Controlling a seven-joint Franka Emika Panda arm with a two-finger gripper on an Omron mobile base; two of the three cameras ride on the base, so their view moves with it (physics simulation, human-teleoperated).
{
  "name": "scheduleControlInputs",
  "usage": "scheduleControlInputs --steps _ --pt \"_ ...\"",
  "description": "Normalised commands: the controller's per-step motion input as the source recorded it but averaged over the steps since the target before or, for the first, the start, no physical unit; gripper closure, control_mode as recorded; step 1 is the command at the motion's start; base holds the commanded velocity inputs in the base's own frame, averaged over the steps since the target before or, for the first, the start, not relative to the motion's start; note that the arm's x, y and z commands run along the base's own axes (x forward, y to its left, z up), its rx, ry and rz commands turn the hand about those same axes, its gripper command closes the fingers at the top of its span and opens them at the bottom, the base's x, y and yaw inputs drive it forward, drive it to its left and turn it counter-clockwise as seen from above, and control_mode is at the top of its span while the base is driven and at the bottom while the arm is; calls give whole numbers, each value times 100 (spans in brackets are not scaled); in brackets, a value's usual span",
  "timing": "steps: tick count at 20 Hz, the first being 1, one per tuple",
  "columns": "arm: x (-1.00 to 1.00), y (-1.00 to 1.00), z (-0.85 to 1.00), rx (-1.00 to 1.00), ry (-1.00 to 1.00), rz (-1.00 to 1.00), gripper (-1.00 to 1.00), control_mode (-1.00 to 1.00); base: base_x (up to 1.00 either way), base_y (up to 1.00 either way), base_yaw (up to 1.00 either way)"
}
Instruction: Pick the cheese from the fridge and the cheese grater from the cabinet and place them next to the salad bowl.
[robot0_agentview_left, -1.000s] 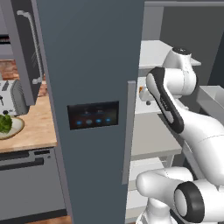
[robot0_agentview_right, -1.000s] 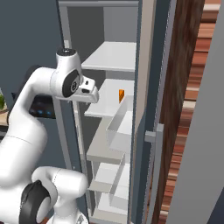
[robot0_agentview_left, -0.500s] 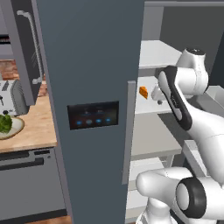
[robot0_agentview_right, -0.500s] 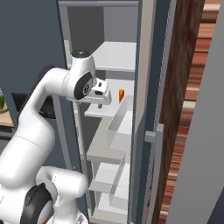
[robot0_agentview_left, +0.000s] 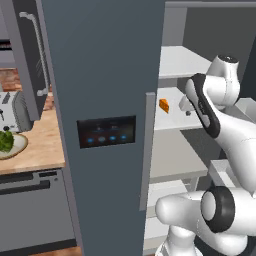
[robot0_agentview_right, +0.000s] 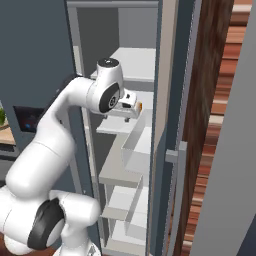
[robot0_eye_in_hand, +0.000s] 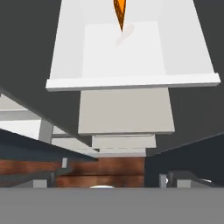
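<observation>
In the left base view, the fridge (robot0_agentview_left: 107, 75) stood with its blue-grey door across the middle of the picture, the dark control panel (robot0_agentview_left: 106, 132) with blue lights on its face and a grey vertical handle (robot0_agentview_left: 145, 150) along its edge. Past the door edge, the cheese (robot0_agentview_left: 164, 105), a small orange wedge, sat on a white inner shelf (robot0_agentview_left: 172, 112). The white arm reached toward that shelf, with the gripper (robot0_agentview_left: 186, 106) just to the right of the cheese and apart from it. To the left, the salad bowl (robot0_agentview_left: 11, 144) with green lettuce rested on the wooden worktop (robot0_agentview_left: 37, 150), near a toaster (robot0_agentview_left: 11, 111).

In the right base view, the arm bent into the open fridge, and the gripper (robot0_agentview_right: 131, 103) hung over the shelf, with a sliver of orange cheese (robot0_agentview_right: 140, 106) just beyond it.

In the hand view, the tip of the cheese (robot0_eye_in_hand: 120, 14) showed at the top edge, on the white shelf (robot0_eye_in_hand: 131, 81). The gripper's jaws stood spread wide and held nothing.
</observation>
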Motion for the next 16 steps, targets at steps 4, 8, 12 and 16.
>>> scheduleControlInputs --steps 4,8,12,16 --pt "63 -3 -18 0 -1 0 -100 -100 0 0 0" --pt "50 0 -29 0 -10 0 -100 -100 0 0 0" --pt "41 0 -29 0 -14 0 -100 -100 0 0 0" --pt "37 0 -26 0 -14 1 -100 -100 0 0 0"
